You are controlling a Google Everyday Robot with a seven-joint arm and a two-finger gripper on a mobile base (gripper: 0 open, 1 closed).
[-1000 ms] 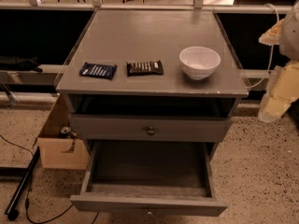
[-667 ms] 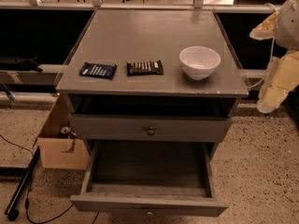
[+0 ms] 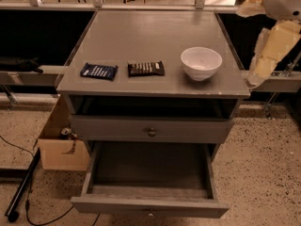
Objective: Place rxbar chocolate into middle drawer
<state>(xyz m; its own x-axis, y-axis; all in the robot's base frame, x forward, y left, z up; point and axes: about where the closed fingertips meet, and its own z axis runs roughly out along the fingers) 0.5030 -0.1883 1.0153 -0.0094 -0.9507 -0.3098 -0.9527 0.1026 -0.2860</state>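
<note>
**Chocolate bar on cabinet top, drawer below pulled out**

The dark brown-black wrapped rxbar chocolate [image 3: 146,68] lay flat on the grey wooden cabinet top [image 3: 150,29], near its front edge and left of centre. Just beside it to the left, not touching, lay a blue-wrapped snack bar [image 3: 99,71]. To its right, a little apart, stood a round white bowl [image 3: 201,63], upright.

Under the top sat a shallow grey drawer front with a centred round knob [image 3: 151,132], closed. Below that, the wide grey middle drawer [image 3: 150,205] stood pulled out, its dark floor exposed.

The robot's pale gripper [image 3: 257,74] hung at the far right, off the cabinet's right edge and well apart from the bar, with the bowl between them. It was parted.

A brown cardboard box [image 3: 63,152] sat on the speckled floor [image 3: 263,173], left of the cabinet.
</note>
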